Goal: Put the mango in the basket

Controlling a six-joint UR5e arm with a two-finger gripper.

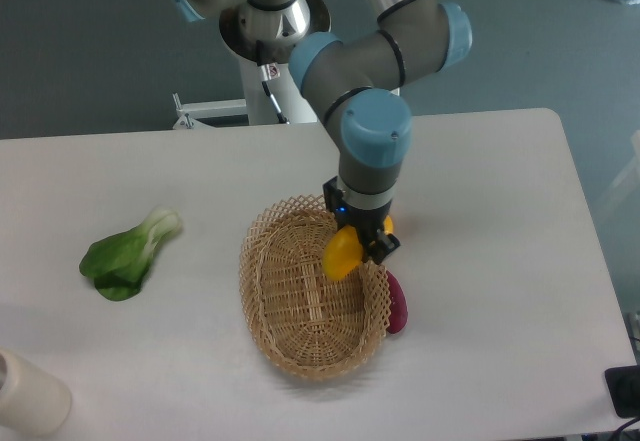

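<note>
The hand [350,244] grips the mango [341,254], which hangs tilted just over the basket [290,346]'s right inner side; the open middle lies down-left.

yellow mango [341,253] held over wicker basket [290,349]

high front view, facing robot base

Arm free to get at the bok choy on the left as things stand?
Probably not yet: the pincer is shut on the mango over the basket. The bok choy itself lies in the open, nothing beside it.
</note>
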